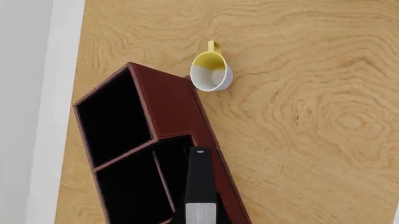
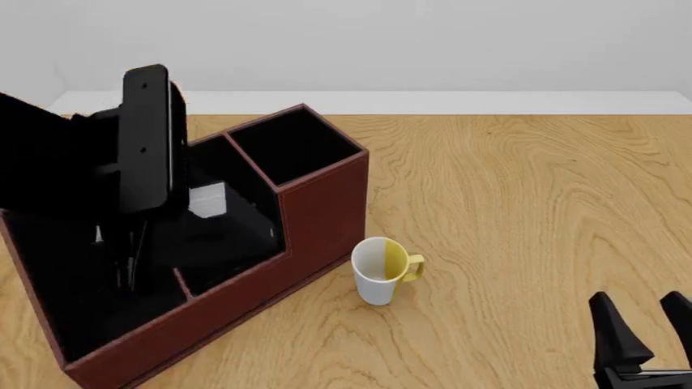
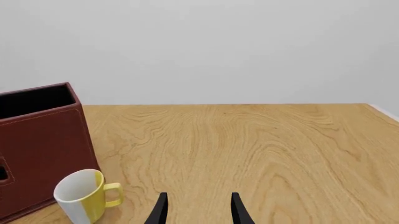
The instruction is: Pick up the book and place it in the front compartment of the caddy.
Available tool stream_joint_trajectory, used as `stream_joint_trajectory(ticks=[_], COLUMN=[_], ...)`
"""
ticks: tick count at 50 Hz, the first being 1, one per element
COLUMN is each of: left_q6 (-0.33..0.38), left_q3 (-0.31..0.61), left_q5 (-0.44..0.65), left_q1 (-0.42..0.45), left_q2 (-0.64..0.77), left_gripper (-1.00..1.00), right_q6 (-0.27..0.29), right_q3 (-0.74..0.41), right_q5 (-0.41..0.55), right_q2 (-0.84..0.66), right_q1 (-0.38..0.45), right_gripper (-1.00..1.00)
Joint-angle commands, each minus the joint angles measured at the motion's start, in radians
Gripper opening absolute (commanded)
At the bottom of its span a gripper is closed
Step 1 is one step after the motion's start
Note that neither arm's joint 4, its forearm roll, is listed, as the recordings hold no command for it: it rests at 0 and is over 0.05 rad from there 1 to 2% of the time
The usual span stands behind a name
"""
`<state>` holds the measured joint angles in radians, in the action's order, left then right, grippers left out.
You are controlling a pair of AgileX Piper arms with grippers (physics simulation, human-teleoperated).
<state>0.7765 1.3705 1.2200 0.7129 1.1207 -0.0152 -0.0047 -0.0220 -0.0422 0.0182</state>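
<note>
A white-and-yellow mug (image 2: 382,270) is standing upright on the wooden desk (image 2: 519,203), its yellow handle pointing toward the right of the front view. Beyond the desk's far edge, a plain pale wall (image 3: 206,46) is showing.

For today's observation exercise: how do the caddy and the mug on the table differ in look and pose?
The caddy is a large maroon box with straight walls; the mug is small, round, half white and half yellow.
The caddy's black inside is split into several compartments; the mug has one undivided hollow.
The caddy has a stepped wall and no handle; the mug has a yellow handle.
Both stand upright, open at the top, on the wooden table.
</note>
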Motion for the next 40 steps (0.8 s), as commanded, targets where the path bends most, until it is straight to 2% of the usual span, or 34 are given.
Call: stream_joint_trajectory(ticks=[1,5,6,7,10,11,12,13,15,16,17,19,20,23,26,27,31,34,36,37,38,40], left_q6=[-0.019,-0.083,-0.066,-0.103,-0.129,-0.112,-0.05,-0.081,-0.075,-0.057,0.023,0.016,0.049,0.05,0.123,0.13,0.164,0.161,0.211,0.187,0.236,0.214], left_q3=[0.131,0.14,0.122,0.099,0.076,0.061,0.077,0.109,0.121,0.099,0.074,0.073,0.075,0.103,0.101,0.14,0.173,0.18,0.215,0.225,0.265,0.272], left_q5=[0.0,0.0,0.0,0.0,0.0,0.0,0.0,0.0,0.0,0.0,0.0,0.0,0.0,0.0,0.0,0.0,0.0,0.0,0.0,0.0,0.0,0.0], left_q1=[-0.057,-0.051,-0.061,-0.057,-0.083,-0.101,-0.146,-0.14,-0.15,-0.158,-0.25,-0.263,-0.285,-0.304,-0.359,-0.361,-0.375,-0.37,-0.406,-0.393,-0.414,-0.4], left_q2=[0.119,0.143,0.144,0.151,0.163,0.164,0.169,0.176,0.179,0.174,0.186,0.189,0.189,0.199,0.205,0.214,0.223,0.228,0.24,0.244,0.252,0.26], left_gripper=[-1.0,-1.0,-1.0,-1.0,-1.0,-1.0,-1.0,-1.0,-1.0,-1.0,-1.0,-1.0,-1.0,-1.0,-1.0,-1.0,-1.0,-1.0,-1.0,-1.0,-1.0,-1.0], right_q6=[-0.005,-0.009,-0.01,-0.012,-0.014,-0.016,-0.016,-0.016,-0.017,-0.021,-0.021,-0.021,-0.022,-0.023,-0.02,-0.021,-0.019,-0.019,-0.018,-0.018,-0.019,-0.019], right_q3=[0.0,0.0,0.0,-0.001,0.001,0.0,-0.001,0.0,0.002,0.002,-0.001,-0.001,-0.001,0.001,0.002,0.002,0.002,0.002,0.002,0.002,0.001,0.002], right_q5=[-0.003,-0.006,-0.006,-0.005,-0.016,-0.016,-0.016,-0.012,-0.011,-0.01,-0.007,-0.005,-0.007,-0.015,-0.017,-0.016,-0.019,-0.016,-0.017,-0.017,-0.017,-0.018], right_q2=[-0.005,-0.011,-0.011,-0.01,-0.022,-0.023,-0.023,-0.019,-0.016,-0.015,-0.014,-0.012,-0.014,-0.02,-0.021,-0.02,-0.024,-0.02,-0.022,-0.022,-0.023,-0.023], right_q1=[-0.001,-0.002,-0.001,-0.002,-0.001,-0.001,0.0,0.001,0.001,-0.001,-0.003,-0.003,-0.004,-0.004,-0.002,-0.003,-0.003,-0.004,-0.004,-0.004,-0.004,-0.004], right_gripper=[1.0,1.0,1.0,1.0,1.0,1.0,1.0,1.0,1.0,1.0,1.0,1.0,1.0,1.0,1.0,1.0,1.0,1.0,1.0,1.0,1.0,1.0])
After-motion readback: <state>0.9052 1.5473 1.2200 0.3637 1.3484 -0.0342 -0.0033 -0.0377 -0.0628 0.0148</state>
